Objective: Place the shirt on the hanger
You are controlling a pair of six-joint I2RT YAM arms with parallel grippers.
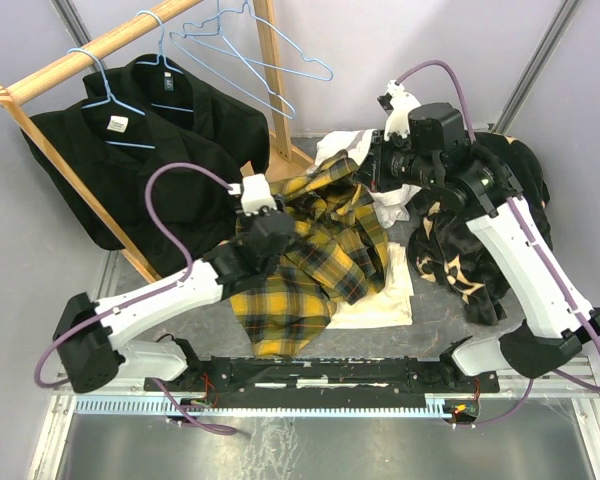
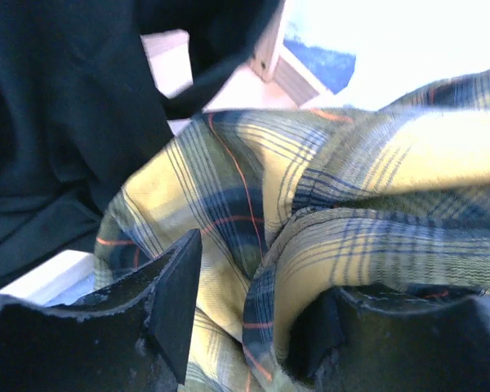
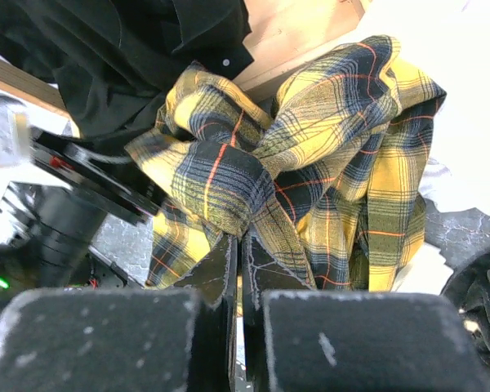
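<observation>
- You see the shirt (image 1: 315,250), yellow-and-black plaid flannel, crumpled in a heap at centre frame. Its upper part is bunched and its lower part is spread flatter towards the bottom.
- Your hanger (image 1: 263,55), thin light-blue wire, hangs bare at top centre, well apart from the shirt.

Black shirts (image 1: 150,170), rack post (image 1: 268,70) apparently crowd the shirt's (image 1: 310,250) far-left.

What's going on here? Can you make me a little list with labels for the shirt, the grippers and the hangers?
shirt: plaid shirt, crumpled in a heap, not on a hanger
left gripper: open, a plaid fold between its fingers
right gripper: shut on the plaid shirt
spare hangers: light-blue wire hangers, empty, on the wooden rail
black shirts: hanging on that rail
underneath: cream shirt
far right: dark patterned garment
</observation>
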